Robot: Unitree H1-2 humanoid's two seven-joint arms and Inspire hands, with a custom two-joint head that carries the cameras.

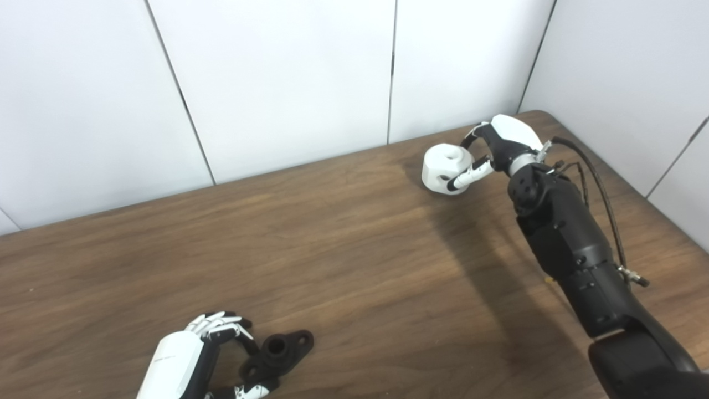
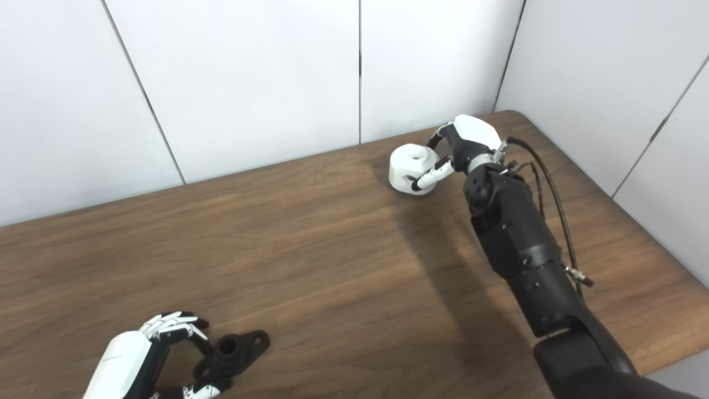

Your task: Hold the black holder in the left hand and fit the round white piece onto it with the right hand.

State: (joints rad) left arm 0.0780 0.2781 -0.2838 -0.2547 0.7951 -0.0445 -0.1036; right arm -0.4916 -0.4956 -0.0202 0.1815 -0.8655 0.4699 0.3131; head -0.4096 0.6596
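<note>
Your left hand (image 1: pixel 185 354) cups loosely around the black holder (image 1: pixel 279 350) at the near table edge (steadying it), while your right hand (image 1: pixel 501 145) closes on the round white piece (image 1: pixel 445 166) far back for carrying over.

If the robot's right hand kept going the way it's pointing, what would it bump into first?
The round white piece: the right hand points left at it, fingers already curled around its sides. Whether they touch is unclear.
</note>
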